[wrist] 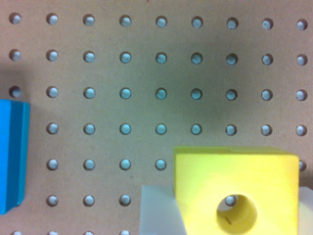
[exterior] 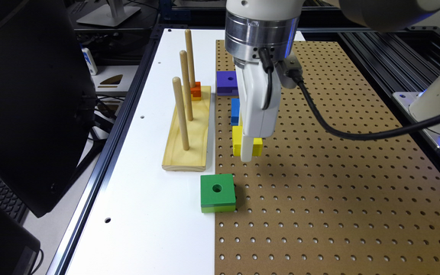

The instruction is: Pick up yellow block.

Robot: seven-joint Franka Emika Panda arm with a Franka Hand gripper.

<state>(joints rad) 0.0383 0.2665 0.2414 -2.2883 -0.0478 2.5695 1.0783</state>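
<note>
The yellow block [exterior: 237,140], square with a round centre hole, is held at the brown pegboard [exterior: 338,183] beside the wooden base. My gripper [exterior: 247,151] comes straight down over it, and a white finger reaches past its near face. In the wrist view the yellow block [wrist: 237,191] sits between the gripper [wrist: 230,210] fingers. One pale finger [wrist: 156,210] presses against one side and a sliver of the other shows at the opposite side. The gripper is shut on the block. I cannot tell whether the block is off the board.
The pale wooden base [exterior: 187,133] with three upright pegs stands close to the block, with a tiny orange block [exterior: 196,91] on its far end. A blue block [exterior: 235,110] and a purple block [exterior: 227,82] lie just beyond. A green block [exterior: 217,192] lies nearer the camera. A black monitor [exterior: 29,103] stands off the table.
</note>
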